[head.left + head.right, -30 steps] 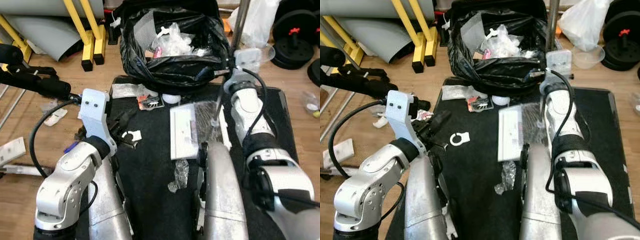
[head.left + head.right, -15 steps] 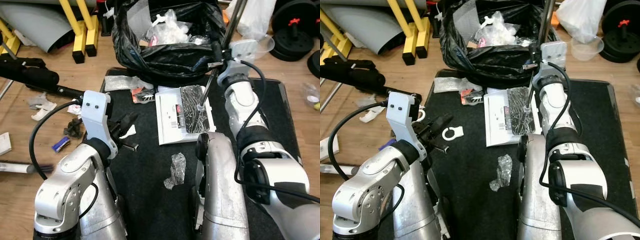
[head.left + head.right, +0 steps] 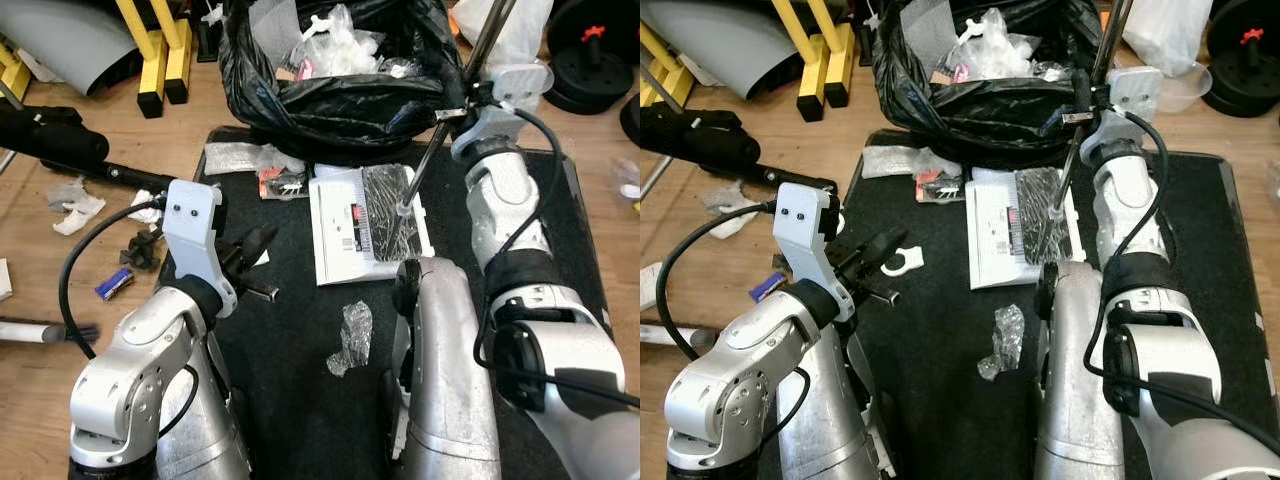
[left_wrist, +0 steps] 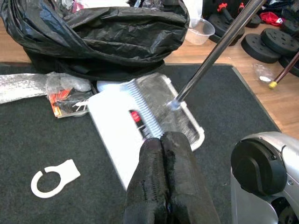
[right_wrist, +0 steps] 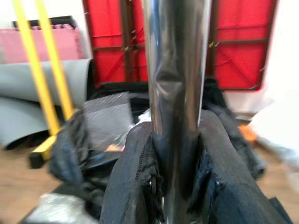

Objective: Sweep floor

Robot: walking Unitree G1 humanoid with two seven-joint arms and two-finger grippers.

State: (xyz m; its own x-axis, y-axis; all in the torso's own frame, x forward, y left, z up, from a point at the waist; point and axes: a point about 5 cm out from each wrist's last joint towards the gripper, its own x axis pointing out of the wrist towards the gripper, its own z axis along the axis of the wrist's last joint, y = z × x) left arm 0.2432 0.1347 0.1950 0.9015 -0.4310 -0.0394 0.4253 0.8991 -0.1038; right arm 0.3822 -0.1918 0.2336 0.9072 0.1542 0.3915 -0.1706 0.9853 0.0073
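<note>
on mat (image 3: 290,400): dustpan (image 3: 345,235), handle (image 3: 440,140) in right gripper (image 5: 175,177)

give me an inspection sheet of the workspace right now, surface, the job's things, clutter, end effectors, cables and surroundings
Surface: black mat on a wooden floor.
Job's things: white dustpan flat on the mat, with a dark, film-covered panel beside its comb teeth; its metal handle pole slants up from it. Black trash bag open behind it, holding litter.
Clutter: crumpled clear wrapper, white plastic ring, red-and-black packet on the mat; blue battery and paper scraps on the floor.
End effectors: right end effector shut on the handle pole; left end effector shut, empty, above the mat.
Cables: black cable looping along the left arm; another along the right forearm.
Surroundings: yellow frame legs, weight plates.
</note>
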